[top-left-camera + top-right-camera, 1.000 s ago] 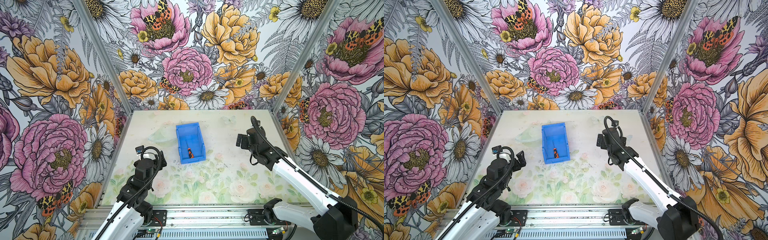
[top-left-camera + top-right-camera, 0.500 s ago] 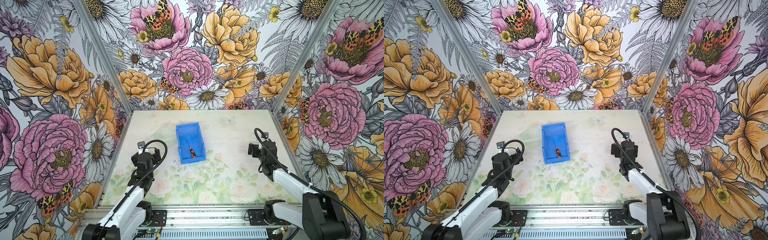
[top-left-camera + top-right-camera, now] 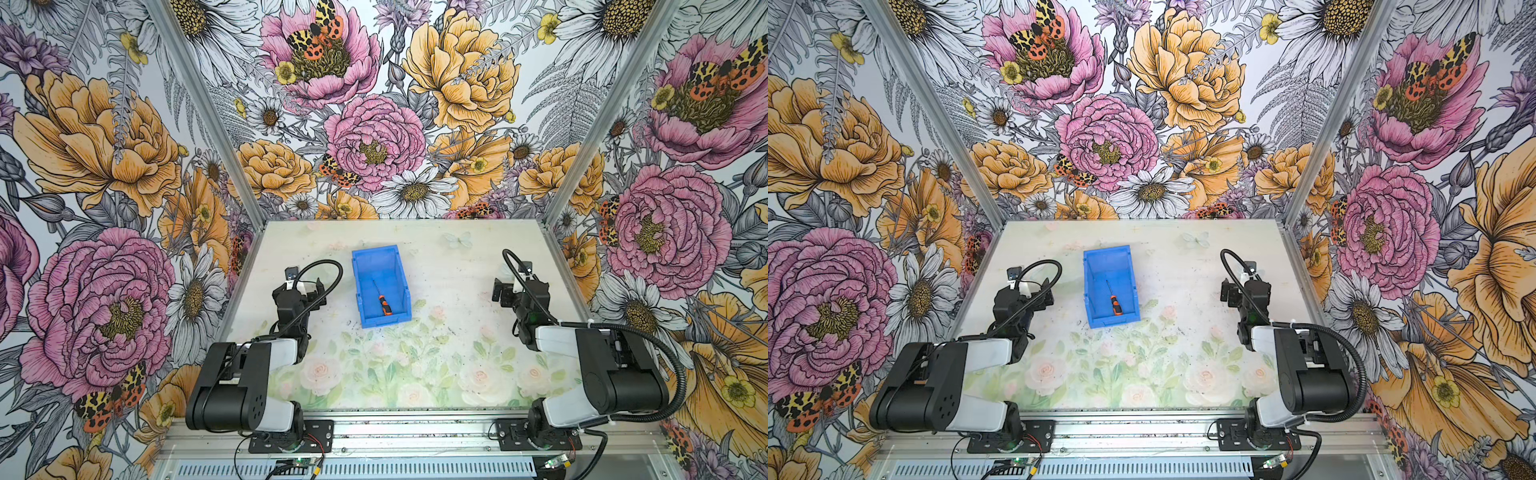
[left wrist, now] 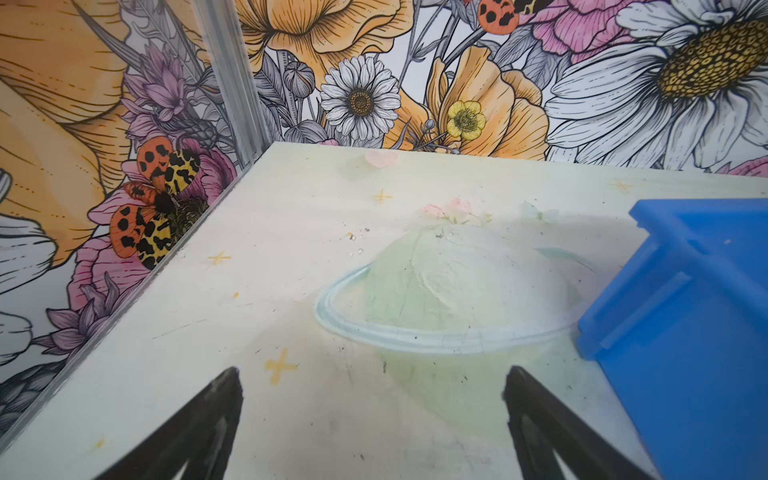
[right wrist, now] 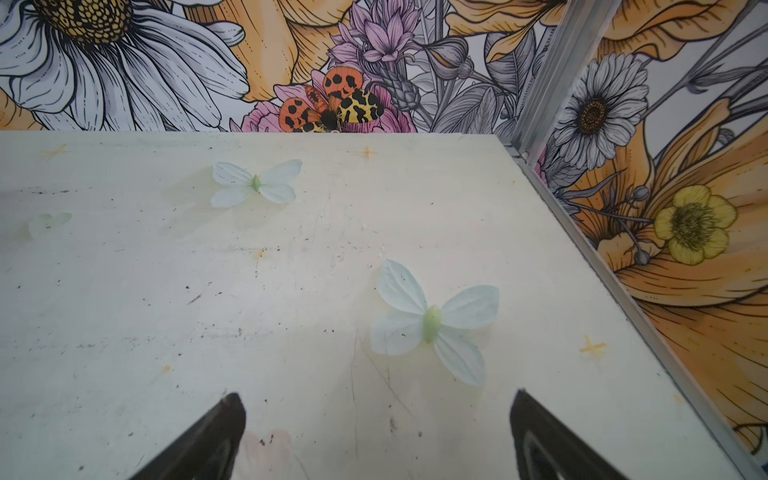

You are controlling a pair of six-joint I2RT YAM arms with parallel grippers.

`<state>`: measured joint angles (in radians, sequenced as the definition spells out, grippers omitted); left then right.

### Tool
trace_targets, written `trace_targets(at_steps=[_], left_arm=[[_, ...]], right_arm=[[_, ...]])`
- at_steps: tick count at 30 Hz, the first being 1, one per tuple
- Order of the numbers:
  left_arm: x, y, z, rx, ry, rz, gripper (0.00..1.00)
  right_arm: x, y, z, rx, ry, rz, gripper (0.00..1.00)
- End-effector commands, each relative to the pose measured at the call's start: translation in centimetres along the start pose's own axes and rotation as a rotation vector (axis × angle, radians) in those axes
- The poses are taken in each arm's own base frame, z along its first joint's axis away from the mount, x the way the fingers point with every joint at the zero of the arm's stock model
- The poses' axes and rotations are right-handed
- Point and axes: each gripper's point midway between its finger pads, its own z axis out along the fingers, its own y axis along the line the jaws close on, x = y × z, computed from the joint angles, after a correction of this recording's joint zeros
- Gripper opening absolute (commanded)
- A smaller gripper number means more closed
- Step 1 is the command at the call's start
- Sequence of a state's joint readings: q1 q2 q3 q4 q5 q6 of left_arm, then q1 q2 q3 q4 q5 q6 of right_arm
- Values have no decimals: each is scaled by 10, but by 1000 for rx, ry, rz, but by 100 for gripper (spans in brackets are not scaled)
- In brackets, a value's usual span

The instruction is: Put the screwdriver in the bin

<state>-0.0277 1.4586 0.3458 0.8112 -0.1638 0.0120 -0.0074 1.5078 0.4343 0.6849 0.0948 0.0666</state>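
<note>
Screwdriver [image 3: 383,302] lies inside the bin [image 3: 376,259] on the worktop [image 3: 449,282]. Left and right jaws stand wide and empty.

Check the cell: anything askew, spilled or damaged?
Nothing stands out. The screwdriver lies flat inside the bin, which stands upright on the table. The left gripper and right gripper are open, empty, apart from it.

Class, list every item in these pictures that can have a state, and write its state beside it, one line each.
screwdriver: lying inside the bin, handle toward the low front lip, held by nothing.
bin: upright, holding the screwdriver.
left pincer: open, empty, beside the bin without touching it.
right pincer: open, empty, well apart from the bin.
</note>
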Motion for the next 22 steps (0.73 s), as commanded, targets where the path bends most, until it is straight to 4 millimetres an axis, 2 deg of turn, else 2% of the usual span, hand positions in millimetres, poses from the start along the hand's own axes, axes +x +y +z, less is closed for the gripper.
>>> trace_targets(at_steps=[1, 7, 22], left_arm=[[-13, -9, 7, 64, -89, 10, 99], [-12, 0, 14, 26, -55, -18, 99], [-12, -1, 14, 28, -60, -13, 99]], right_arm=[[-15, -6, 0, 15, -97, 34, 99], [-14, -7, -1, 22, -97, 36, 99], [-15, -7, -6, 24, -127, 32, 100]])
